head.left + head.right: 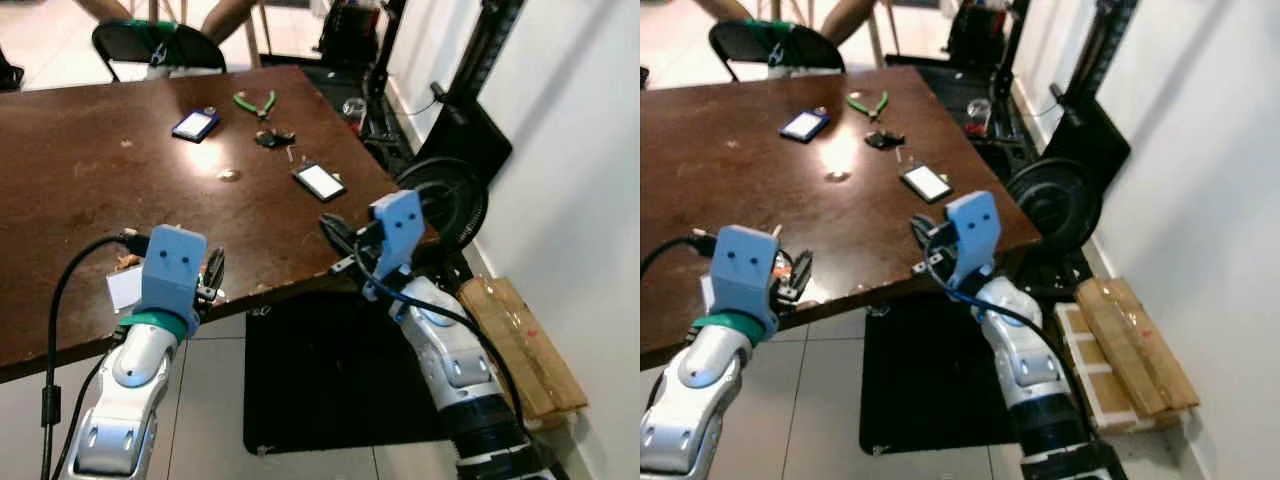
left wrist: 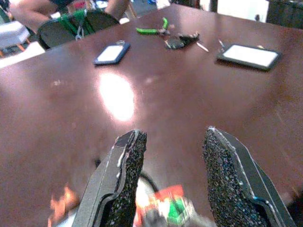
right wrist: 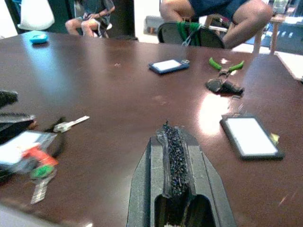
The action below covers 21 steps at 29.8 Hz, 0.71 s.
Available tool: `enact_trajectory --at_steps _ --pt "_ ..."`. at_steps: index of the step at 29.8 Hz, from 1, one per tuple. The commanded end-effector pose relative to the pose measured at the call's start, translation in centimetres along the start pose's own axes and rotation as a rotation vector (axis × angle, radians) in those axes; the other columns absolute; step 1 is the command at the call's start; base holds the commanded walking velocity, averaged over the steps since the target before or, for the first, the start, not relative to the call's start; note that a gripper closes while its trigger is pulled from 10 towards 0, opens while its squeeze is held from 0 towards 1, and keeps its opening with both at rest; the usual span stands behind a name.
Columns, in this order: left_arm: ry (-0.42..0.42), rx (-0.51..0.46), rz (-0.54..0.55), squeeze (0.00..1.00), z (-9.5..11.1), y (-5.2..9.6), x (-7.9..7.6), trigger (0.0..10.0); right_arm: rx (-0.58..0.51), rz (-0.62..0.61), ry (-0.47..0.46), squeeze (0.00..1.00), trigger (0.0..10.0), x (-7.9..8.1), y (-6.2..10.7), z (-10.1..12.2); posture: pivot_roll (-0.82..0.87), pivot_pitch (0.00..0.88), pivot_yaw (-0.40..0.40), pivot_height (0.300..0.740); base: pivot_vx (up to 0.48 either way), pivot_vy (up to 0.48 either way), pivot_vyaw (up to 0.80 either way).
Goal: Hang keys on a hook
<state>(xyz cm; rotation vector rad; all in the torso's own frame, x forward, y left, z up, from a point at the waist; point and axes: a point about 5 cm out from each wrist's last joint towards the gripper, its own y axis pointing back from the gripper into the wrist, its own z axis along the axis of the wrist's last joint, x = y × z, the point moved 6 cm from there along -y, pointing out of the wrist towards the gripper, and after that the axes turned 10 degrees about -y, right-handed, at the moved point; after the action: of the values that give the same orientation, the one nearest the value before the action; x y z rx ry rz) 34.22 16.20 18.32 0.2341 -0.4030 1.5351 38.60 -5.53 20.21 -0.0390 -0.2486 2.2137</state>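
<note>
A key bunch with red and green tags and a white label lies on the brown table at its near edge. One silver key points away from it. My left gripper is open and hovers well above the bunch, whose tags show low between the two fingers. In the head view the left gripper is at the table's front edge. My right gripper is shut and empty, over the table's near right corner, apart from the keys.
Farther back on the table lie a white-faced phone, a black fob bundle, green pliers and a blue-edged card. A chair and a seated person's legs are beyond. A weight plate and cardboard stand by the right wall.
</note>
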Motion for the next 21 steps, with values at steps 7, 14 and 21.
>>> enact_trajectory --at_steps 7,14,21 --pt "0.006 0.019 -0.039 0.0 -0.3 0.6 -0.6 10.0 0.067 -0.016 0.08 0.0 10.0 -0.2 1.0 -1.9 -0.05 0.075 0.004 0.74 0.05 0.0 0.56" --pt "0.018 0.016 -0.078 0.0 0.1 0.3 -2.0 10.0 0.086 -0.079 0.093 0.0 10.0 -1.6 1.6 -2.3 -0.06 0.072 0.016 0.74 0.0 0.0 0.79" --pt "0.024 0.015 -0.083 0.0 0.2 0.1 -2.1 10.0 0.092 -0.088 0.102 0.0 10.0 -1.8 1.5 -2.5 -0.06 0.07 0.019 0.74 0.0 0.0 0.78"
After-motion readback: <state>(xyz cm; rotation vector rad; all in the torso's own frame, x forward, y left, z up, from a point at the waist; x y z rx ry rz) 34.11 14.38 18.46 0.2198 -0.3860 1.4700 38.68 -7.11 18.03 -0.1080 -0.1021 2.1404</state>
